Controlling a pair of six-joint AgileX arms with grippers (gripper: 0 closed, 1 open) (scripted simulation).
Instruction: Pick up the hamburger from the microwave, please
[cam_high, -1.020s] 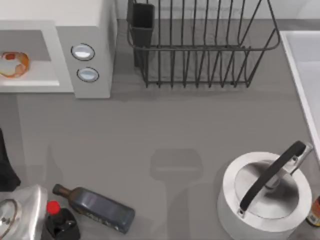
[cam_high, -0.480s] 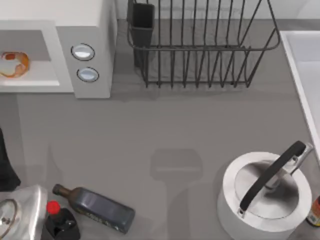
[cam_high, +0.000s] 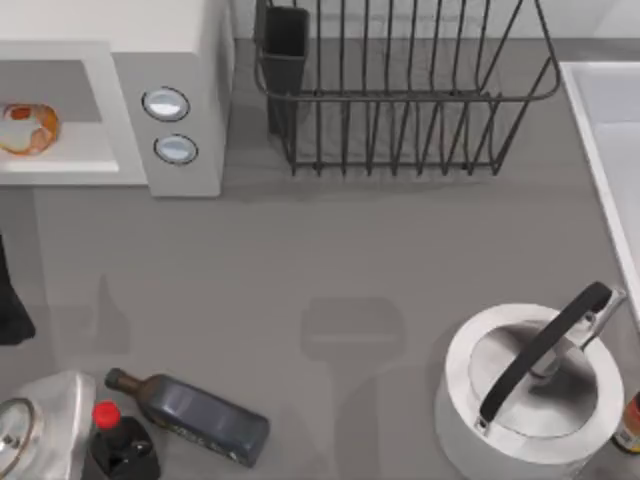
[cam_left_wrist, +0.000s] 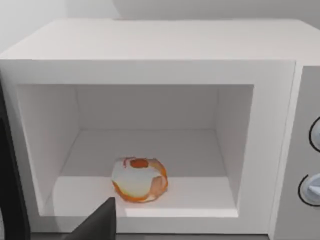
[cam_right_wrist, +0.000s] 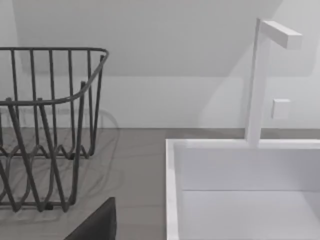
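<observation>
Faced the open microwave (cam_left_wrist: 150, 45) with the left gripper (cam_left_wrist: 97, 225), the hamburger (cam_left_wrist: 139, 180) just ahead of its jaws on the cavity floor. Could not tell how those jaws stood.

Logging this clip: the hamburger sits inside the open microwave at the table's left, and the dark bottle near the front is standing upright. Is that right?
Not quite. The hamburger does sit inside the open microwave at the table's left, but the dark bottle near the front lies on its side, as the top view shows.
</observation>
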